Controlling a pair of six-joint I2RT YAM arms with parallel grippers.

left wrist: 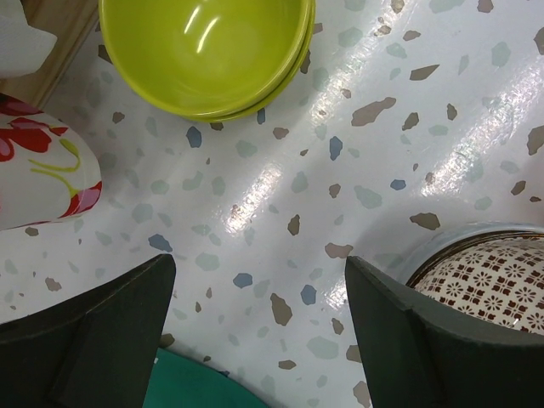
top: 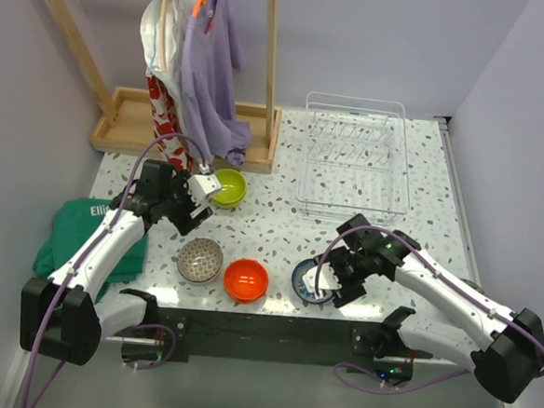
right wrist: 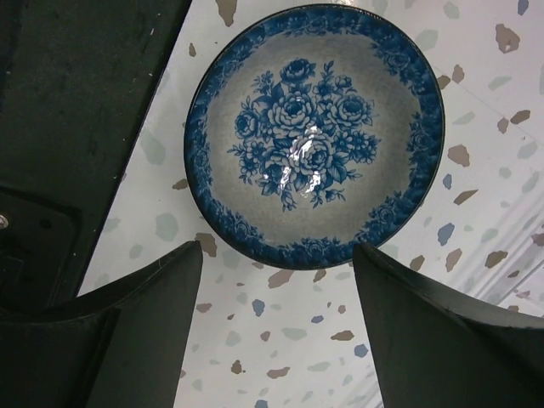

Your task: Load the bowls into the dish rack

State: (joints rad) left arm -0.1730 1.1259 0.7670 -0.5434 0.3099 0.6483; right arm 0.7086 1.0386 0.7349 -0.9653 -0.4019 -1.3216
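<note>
Four bowls sit on the speckled table: lime green (top: 226, 187), brown-patterned with a pale outside (top: 200, 260), orange-red (top: 246, 280), and blue-flowered (top: 306, 279). The clear wire dish rack (top: 354, 158) stands at the back right with nothing in it. My left gripper (top: 190, 215) hangs open above bare table. From the left wrist, the gripper (left wrist: 259, 263) has the lime bowl (left wrist: 208, 51) ahead and the patterned bowl (left wrist: 489, 276) beside its right finger. My right gripper (top: 339, 282) is open, partly covering the blue bowl. In the right wrist view the gripper (right wrist: 279, 248) is just short of that bowl's (right wrist: 314, 136) rim, holding nothing.
A wooden tray base with posts (top: 128, 129) holds hanging clothes (top: 203, 59) at the back left. A red-patterned garment (left wrist: 42, 174) hangs close to the left gripper. A green cloth (top: 92, 233) lies at the left edge. The black mounting plate (top: 263, 329) runs along the near edge.
</note>
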